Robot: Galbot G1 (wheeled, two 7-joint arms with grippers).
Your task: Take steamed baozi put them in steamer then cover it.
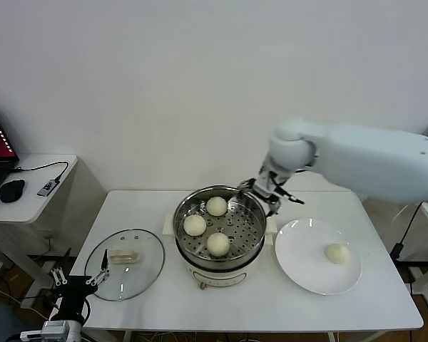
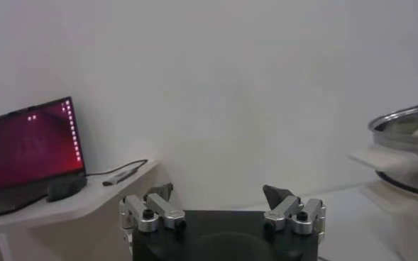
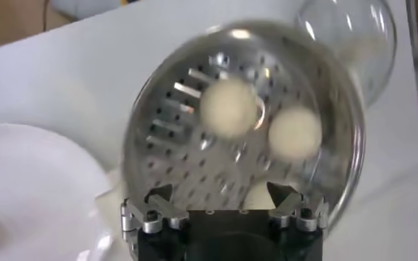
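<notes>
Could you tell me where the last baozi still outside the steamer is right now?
In the head view, the remaining baozi sits alone on the white plate, on the table's right side, just right of the steamer.

A robot test room or lab, arranged to imitate a kitchen task. A plain white wall (image 1: 164, 85) with no cupboards, tiles or sink stands behind a bare white table (image 1: 257, 299). On the table are only an electric steamer (image 1: 219, 235) holding cream-white buns (image 1: 195, 225), a glass lid (image 1: 125, 263) and a white plate (image 1: 317, 256). To one side, a smaller white desk (image 1: 28, 192) carries an open laptop (image 2: 28, 152) with a glowing red screen, a black mouse (image 1: 12, 189) and a trailing cable (image 1: 39, 167). More loose cables (image 1: 406, 235) hang beside the table and lie on the floor.
</notes>
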